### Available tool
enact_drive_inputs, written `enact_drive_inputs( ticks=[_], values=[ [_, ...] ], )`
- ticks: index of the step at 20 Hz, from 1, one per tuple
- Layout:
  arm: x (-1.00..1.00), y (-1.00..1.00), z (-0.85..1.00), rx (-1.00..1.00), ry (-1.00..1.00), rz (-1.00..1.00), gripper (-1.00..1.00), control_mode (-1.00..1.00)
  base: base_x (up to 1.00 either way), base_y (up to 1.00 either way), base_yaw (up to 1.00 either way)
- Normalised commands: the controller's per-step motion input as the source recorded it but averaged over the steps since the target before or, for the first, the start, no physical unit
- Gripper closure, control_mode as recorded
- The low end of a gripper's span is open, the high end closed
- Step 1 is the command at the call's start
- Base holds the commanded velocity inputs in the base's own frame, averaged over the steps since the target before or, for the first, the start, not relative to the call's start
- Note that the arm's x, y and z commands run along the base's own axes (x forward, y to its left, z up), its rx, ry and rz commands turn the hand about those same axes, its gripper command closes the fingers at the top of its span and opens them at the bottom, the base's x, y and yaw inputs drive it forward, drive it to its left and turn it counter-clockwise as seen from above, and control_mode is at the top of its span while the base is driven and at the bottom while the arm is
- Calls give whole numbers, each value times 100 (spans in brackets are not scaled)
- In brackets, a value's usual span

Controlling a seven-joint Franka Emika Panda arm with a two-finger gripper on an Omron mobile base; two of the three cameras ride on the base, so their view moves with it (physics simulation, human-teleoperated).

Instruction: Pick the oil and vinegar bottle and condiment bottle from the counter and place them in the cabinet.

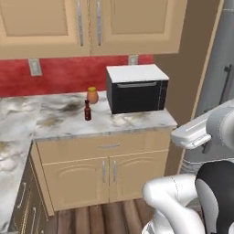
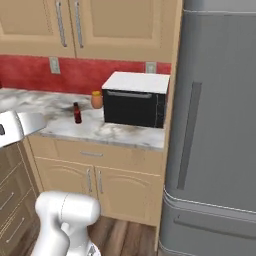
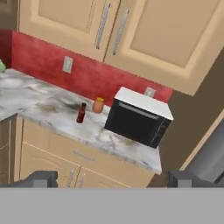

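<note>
Approach stage, nothing picked up yet; jaws spread wide and empty, gripper [image 3: 113,180] held well back from the counter [image 1: 137,119]; condiment bottle [image 1: 87,110] upright on the marble, just in front of a squat orange jar [image 1: 93,95] and left of the black microwave [image 1: 137,88]; a sliver of green at the hand view's left edge, possibly the oil and vinegar bottle [image 3: 1,66], too cropped to tell; next, likely: closing in on the slim bottle, lining the fingers either side of it without knocking the jar
</note>
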Motion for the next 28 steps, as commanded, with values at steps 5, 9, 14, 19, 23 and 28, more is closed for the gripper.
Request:
enact_drive_inputs(
  ticks=[5,9,14,19,23,28],
  values=[
    [0,0,0,0,0,0,-100,100,100,26,2],
    [0,0,0,0,0,0,-100,100,88,10,3],
    [0,0,0,0,0,0,-100,100,34,4,2],
    [0,0,0,0,0,0,-100,100,-8,26,0],
    [0,0,0,0,0,0,-100,100,-15,74,-4],
    [0,0,0,0,0,0,-100,100,0,6,-1]
  ],
)
